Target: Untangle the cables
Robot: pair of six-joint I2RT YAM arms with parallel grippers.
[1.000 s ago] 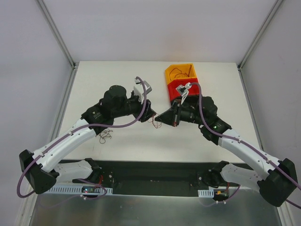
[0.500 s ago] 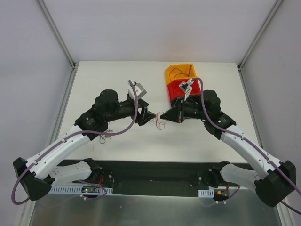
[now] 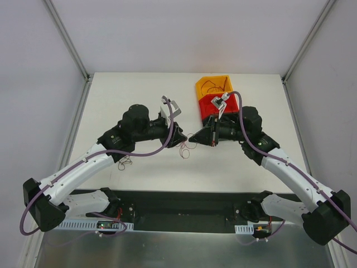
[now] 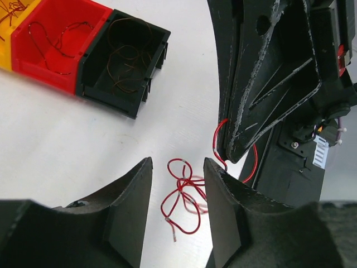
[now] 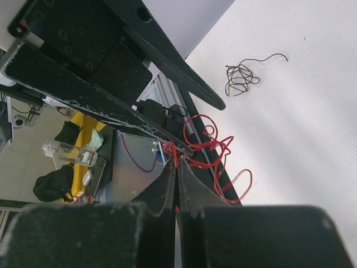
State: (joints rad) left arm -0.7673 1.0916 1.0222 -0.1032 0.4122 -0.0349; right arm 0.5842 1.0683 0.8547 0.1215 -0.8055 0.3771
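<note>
Since only the right end effector (image 5: 175, 167) grips a red cable (image 5: 174, 152), the left end effector (image 4: 177, 163) being released, pulling could drag the red tangle (image 4: 183, 196) along. The strand may slip.

My left arm (image 3: 78, 167) and right arm (image 3: 290, 170) wear white shells between black joints, a purple cable (image 3: 139, 153) looping along each; the black gripper fingers (image 4: 262, 84) look scuffed pale.
</note>
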